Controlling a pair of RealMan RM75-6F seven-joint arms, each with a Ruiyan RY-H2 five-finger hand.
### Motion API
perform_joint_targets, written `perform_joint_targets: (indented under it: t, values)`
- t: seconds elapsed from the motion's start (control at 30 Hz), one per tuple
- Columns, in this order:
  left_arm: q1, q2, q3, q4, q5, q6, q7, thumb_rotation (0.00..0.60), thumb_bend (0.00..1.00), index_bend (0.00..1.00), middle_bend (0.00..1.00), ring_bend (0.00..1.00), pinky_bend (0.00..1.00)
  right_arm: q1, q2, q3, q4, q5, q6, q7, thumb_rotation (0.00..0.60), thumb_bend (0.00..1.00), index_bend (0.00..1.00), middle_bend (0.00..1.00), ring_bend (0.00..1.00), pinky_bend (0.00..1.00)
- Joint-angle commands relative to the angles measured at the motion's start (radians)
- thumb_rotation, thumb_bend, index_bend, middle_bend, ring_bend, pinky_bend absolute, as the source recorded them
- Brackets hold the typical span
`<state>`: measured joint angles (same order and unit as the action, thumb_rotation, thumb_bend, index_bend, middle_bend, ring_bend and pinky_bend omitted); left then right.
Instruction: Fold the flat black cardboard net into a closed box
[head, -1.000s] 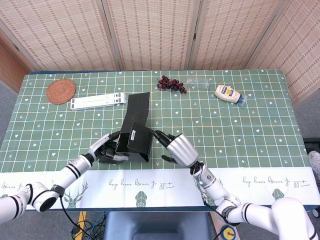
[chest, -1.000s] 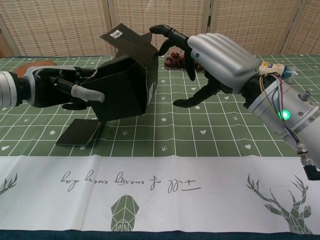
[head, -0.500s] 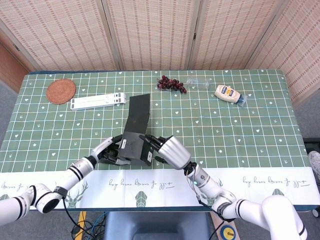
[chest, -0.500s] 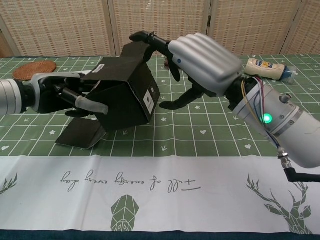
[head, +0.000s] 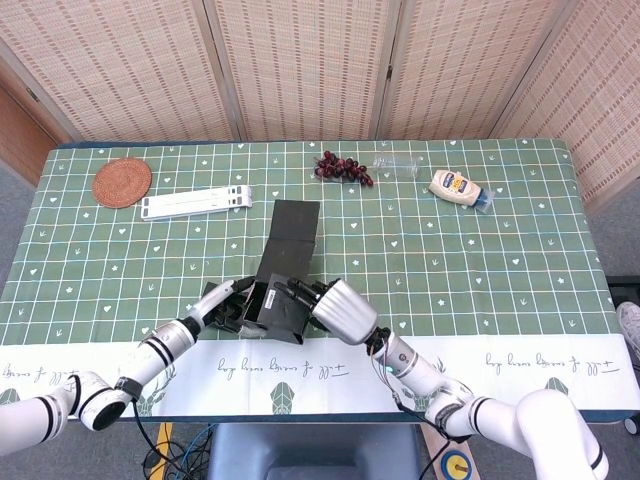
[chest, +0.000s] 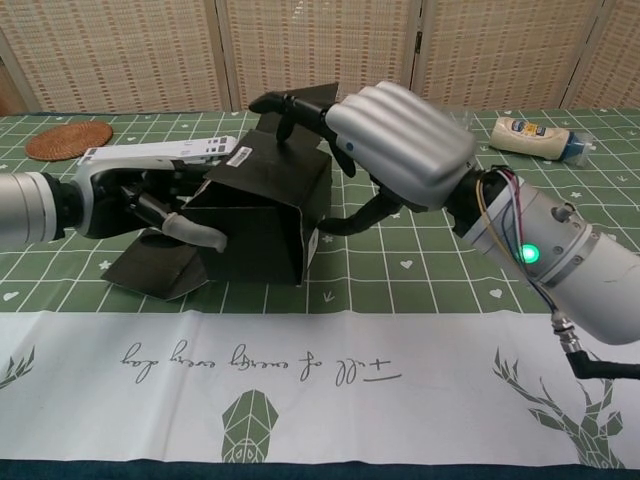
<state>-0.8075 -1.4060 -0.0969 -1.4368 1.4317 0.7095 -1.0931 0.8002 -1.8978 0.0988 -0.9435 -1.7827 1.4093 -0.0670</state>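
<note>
Starting at the far left of the green checked tablecloth (head: 500, 260): a round woven coaster (head: 122, 182) near the back corner, and just right of it a long white slatted rack (head: 195, 203) lying flat.

Left hand (head: 222, 305) near the front edge of the table, fingers curled against the left side of the black cardboard box (head: 275, 305). Chest view shows this hand (chest: 150, 205) pressed to the box's left face (chest: 265, 215), with one finger hooked across the lower front of it. It grips the box from that side.

Box half formed: walls standing, one long flap (head: 293, 235) running back across the cloth toward the far side, another flap (chest: 160, 268) lying flat on the cloth under the left hand.

Right hand (head: 335, 308) just right of the box, touching it. Chest view: the right hand (chest: 395, 140) is arched over the top right of the box, fingertips (chest: 275, 102) resting on the upper rear panel, thumb reaching down by the right wall. It holds the box between fingers and thumb.

Further back, centre: a bunch of dark grapes (head: 343, 168), beside it a clear plastic bottle (head: 398, 165) on its side. Right of those, a squeeze bottle of mayonnaise (head: 459, 187) lying down.
</note>
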Motion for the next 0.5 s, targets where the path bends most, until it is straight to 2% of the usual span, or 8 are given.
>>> perform_joint_targets:
  t: [0.03,0.5]
  values:
    - [0.005,-0.016,0.005,0.009,0.001,0.012,0.041,0.600,0.17,0.22,0.17,0.63,0.91,0.007,0.000,-0.009,0.014,-0.010,-0.001,-0.002,0.600,0.15,0.13,0.29,0.66,1.00]
    - [0.012,-0.112,0.021,0.069,0.010,0.048,0.194,0.600,0.17,0.22,0.17,0.63,0.91,0.028,0.021,-0.082,0.067,-0.069,-0.021,-0.012,0.600,0.16,0.35,0.38,0.70,1.00]
